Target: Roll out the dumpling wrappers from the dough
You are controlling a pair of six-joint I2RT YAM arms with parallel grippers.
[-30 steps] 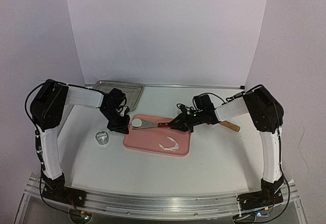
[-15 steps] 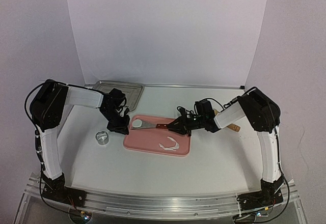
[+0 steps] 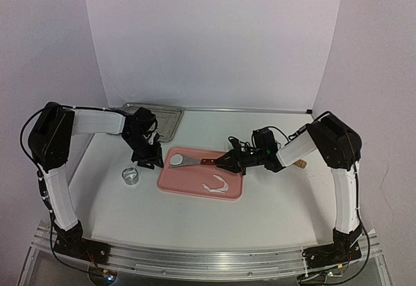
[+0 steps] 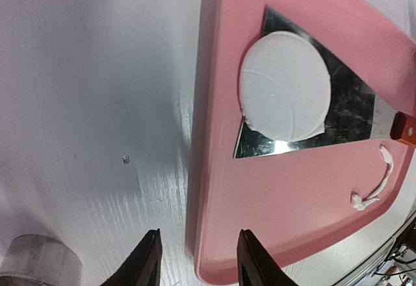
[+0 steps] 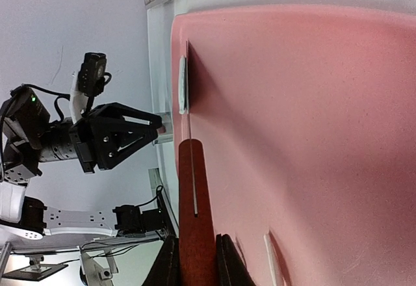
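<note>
Since a second ago the left tool (image 4: pixel 198 263) has parted its jaws, and its arm has swung its elbow out to the left. The right arm has barely moved, and still holds the scraper (image 4: pixel 351 110) about where it was.

The left tool now stands about half open and grips nothing. In its wrist view one finger hangs over the bare bench and the other over the pink tray (image 4: pixel 292 201), with the tray's left rim between them. Whether either finger touches the rim I cannot tell.

The right tool (image 5: pixel 195 263) is closed on the scraper's brown handle. It holds the blade low and flat over the far left part of the tray.

One round white wrapper (image 4: pixel 285 84) lies on that metal blade and covers most of it. Its edge reaches past the blade on the side toward the left tool.

A thin curved white strip (image 4: pixel 383 175) lies on the near right part of the tray, apart from the blade.

A metal ring (image 4: pixel 39 266) stands on the bench just left of the tray's near corner, close by the left tool. A steel pan (image 3: pixel 153 114) sits at the back left, beyond the left arm. A wooden pin (image 3: pixel 296 163) lies behind the right forearm, which hides most of it.
</note>
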